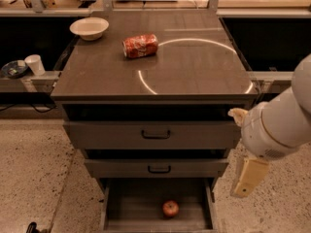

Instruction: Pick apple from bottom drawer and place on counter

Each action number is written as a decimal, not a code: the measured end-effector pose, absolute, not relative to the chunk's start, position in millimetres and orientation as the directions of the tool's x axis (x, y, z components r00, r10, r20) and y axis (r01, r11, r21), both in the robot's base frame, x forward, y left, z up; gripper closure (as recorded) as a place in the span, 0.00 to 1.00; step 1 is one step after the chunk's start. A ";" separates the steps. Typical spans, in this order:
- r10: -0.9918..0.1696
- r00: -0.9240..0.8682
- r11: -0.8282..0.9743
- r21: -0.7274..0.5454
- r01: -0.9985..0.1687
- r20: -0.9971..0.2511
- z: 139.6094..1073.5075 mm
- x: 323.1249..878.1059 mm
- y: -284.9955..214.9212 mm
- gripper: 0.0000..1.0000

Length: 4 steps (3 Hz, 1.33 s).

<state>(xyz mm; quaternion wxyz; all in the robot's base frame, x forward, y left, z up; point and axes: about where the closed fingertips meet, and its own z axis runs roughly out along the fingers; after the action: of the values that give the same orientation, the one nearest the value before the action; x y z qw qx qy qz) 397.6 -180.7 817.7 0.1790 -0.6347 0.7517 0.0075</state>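
The small round red apple (170,208) lies at six o'clock in the open grey bottom drawer (131,203). The cream pincer (249,176) hangs at four o'clock; it is fully open. It should come down plumb over the apple.

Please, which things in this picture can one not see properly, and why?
All in the camera view:
1. The arm is cut off by the right edge; its claw hangs right of the middle drawer.
2. The bottom drawer: front cut by the lower edge, back hidden under the middle drawer.
3. The apple: underside hidden.
4. The can: print too blurred to read.
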 end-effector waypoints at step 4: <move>-0.956 -0.150 0.183 -0.116 -0.976 -0.251 672.5 393.6 -167.8 0.00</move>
<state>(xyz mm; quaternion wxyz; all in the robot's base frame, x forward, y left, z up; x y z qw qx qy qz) 393.6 -167.8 672.5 0.1344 -0.6381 0.7572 0.0370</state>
